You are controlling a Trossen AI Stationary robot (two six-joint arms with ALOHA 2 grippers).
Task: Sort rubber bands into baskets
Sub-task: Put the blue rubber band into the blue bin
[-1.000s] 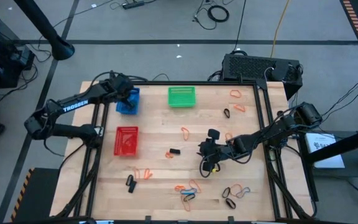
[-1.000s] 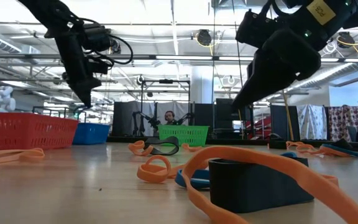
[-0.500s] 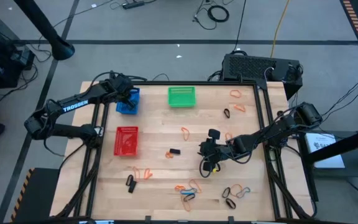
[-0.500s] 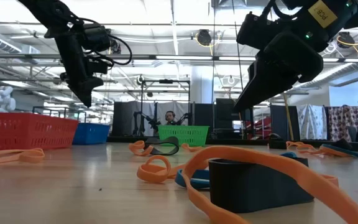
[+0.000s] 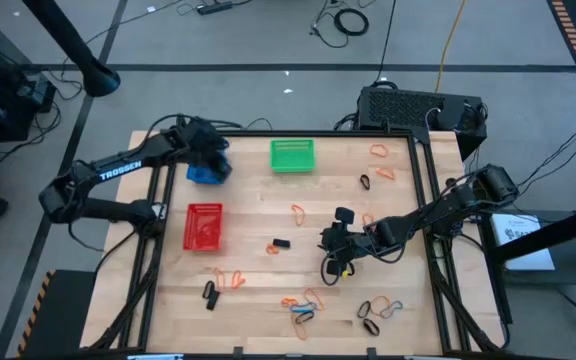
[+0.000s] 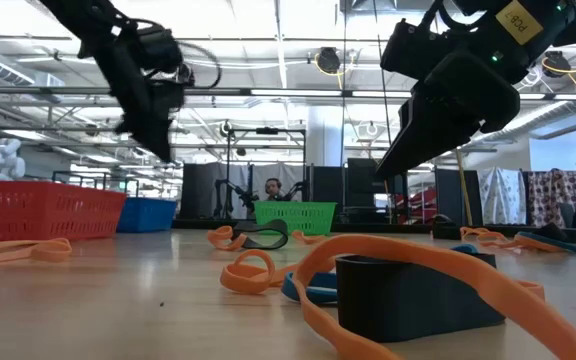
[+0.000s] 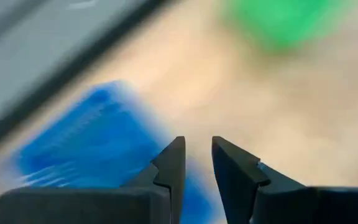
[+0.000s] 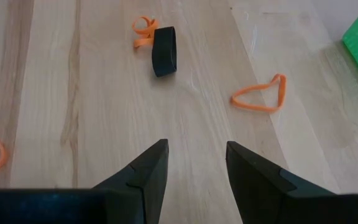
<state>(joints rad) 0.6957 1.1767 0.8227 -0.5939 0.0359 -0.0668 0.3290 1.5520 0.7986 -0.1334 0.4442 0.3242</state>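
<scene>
Thin orange, black and blue rubber bands (image 5: 304,305) are scattered over the wooden table (image 5: 268,285). Right gripper (image 8: 194,158) is held mid-table, jaws apart, empty. Left gripper (image 7: 196,163) is seen above the blue plastic mesh basket (image 5: 200,172), slightly parted, nothing gripped.

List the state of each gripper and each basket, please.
left gripper: open, empty, above the blue basket.
right gripper: open, empty, above bare table.
blue basket: upright, partly hidden by the left arm.
green basket: upright, empty.
red basket: upright, empty.
</scene>
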